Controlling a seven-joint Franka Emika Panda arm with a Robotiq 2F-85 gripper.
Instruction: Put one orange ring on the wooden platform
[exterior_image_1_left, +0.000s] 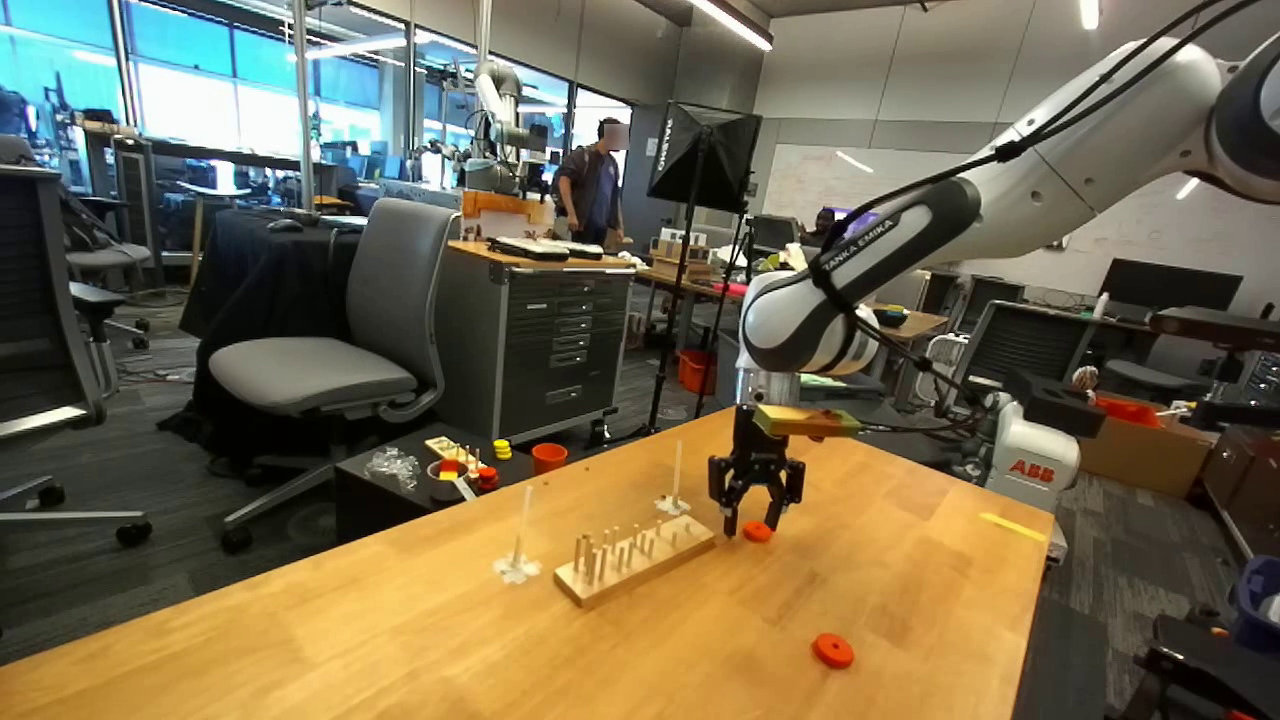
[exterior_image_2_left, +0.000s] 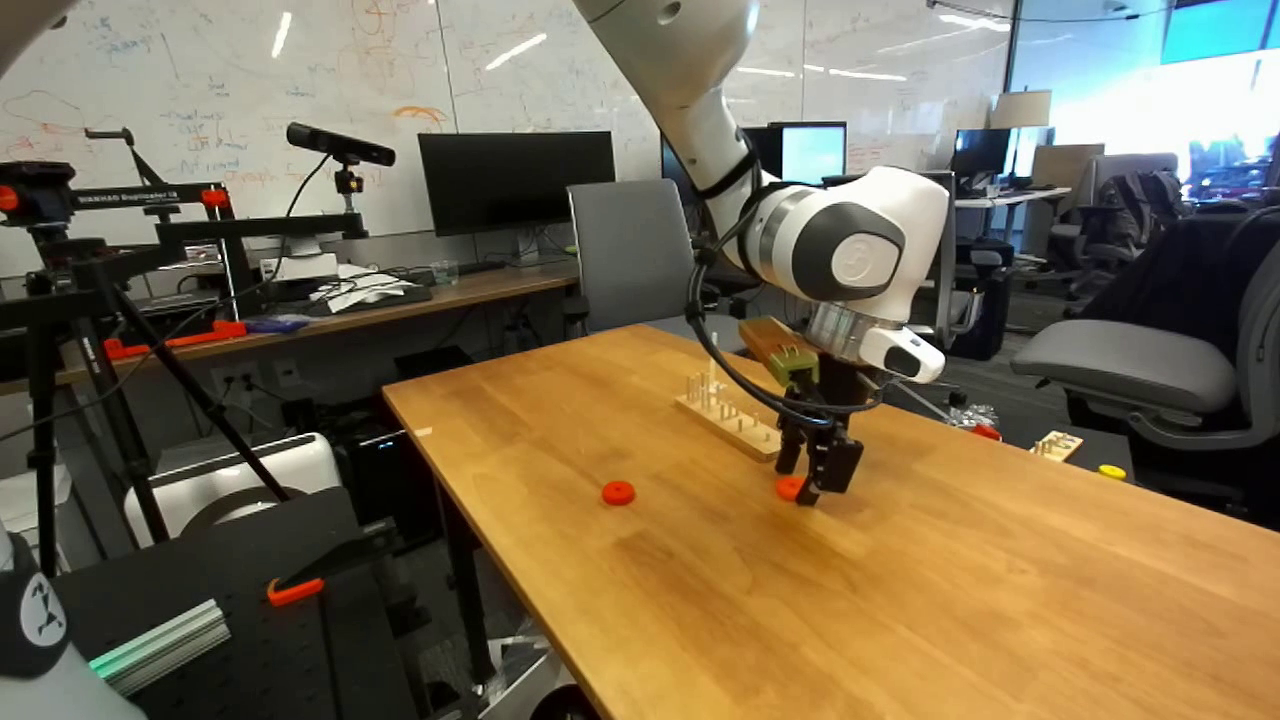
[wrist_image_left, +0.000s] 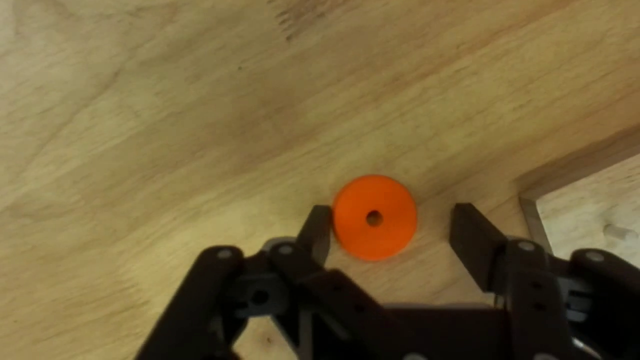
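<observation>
Orange ring (wrist_image_left: 375, 245) flat on wooden tabletop (exterior_image_1_left: 900, 560), within spread gripper (wrist_image_left: 391, 220), just right of wooden platform (exterior_image_1_left: 650, 568) in an exterior view. Not pinched; in wrist view, sits against or just beside left finger (wrist_image_left: 317, 230) (unclear which), apart from right. Probably straddled for a rim grip, leaving hole free for a peg (wrist_image_left: 620, 232). Count: two orange rings on tabletop, one platform, two upright rods (exterior_image_1_left: 523, 522); pegs too crowded to tally.
</observation>
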